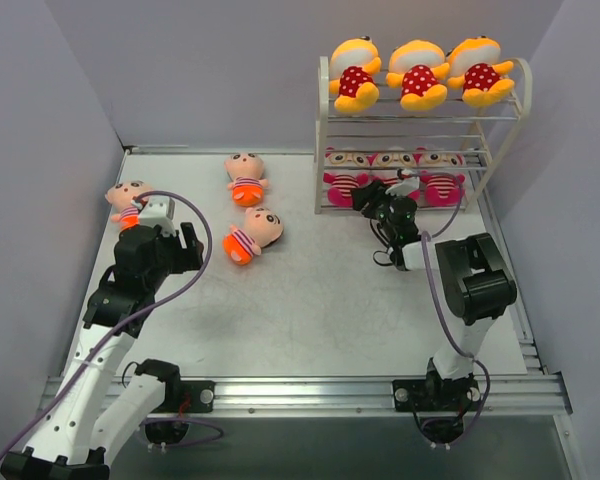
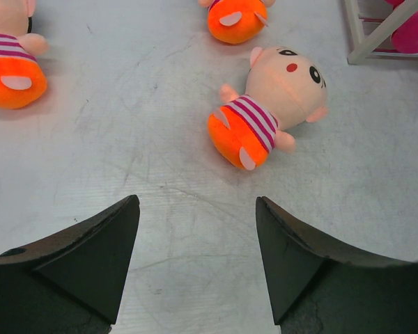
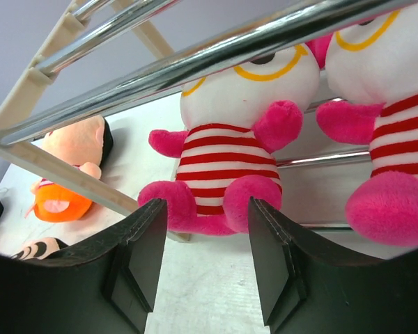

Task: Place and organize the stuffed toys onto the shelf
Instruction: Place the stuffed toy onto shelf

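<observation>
A scuffed pale-grey metal desk [image 1: 310,310] stands enclosed by plain lavender-grey walls [image 1: 200,70] behind and on both sides. A silver aluminium rail [image 1: 310,388] runs along its near edge. Lighting is soft, even.

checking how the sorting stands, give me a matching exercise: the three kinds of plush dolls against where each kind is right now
1. yellow-orange plush dolls with red polka-dot bodies
2. white-faced pink-striped plush dolls with yellow glasses
3. peach-faced plush dolls with orange bottoms

a. lying on the grey table
b. top tier of the white wire rack
c. a lower tier of that rack

Pairs: 1-b, 2-c, 3-a
</observation>
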You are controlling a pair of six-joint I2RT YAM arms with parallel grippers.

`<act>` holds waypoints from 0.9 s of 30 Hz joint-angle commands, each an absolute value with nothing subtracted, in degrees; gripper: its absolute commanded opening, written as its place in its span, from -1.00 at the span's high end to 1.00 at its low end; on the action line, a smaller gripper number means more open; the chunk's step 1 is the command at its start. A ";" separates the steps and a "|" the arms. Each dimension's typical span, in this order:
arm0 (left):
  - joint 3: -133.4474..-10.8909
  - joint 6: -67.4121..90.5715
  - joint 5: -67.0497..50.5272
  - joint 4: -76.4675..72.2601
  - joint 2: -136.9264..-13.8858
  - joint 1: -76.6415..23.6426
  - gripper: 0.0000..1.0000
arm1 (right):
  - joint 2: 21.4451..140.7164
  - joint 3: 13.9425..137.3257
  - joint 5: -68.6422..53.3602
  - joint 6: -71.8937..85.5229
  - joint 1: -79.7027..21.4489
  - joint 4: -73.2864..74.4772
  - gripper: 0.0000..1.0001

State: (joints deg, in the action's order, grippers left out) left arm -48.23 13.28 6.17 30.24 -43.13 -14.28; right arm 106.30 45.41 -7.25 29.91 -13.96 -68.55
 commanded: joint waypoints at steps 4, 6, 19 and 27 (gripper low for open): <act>-48.16 12.92 5.80 29.53 -42.01 -14.59 -0.52 | 97.84 43.07 -2.73 30.50 -14.15 -63.73 0.00; -48.16 12.92 5.71 29.53 -41.92 -14.50 -0.52 | 96.25 42.80 -2.72 30.93 -13.98 -60.41 0.00; -48.08 13.10 5.62 29.53 -41.84 -14.59 -0.52 | 85.60 41.84 7.46 41.04 -13.71 -43.77 -0.21; -47.99 13.10 5.62 29.44 -41.92 -14.59 -0.52 | 91.05 43.59 10.63 46.05 -17.75 -46.92 -0.24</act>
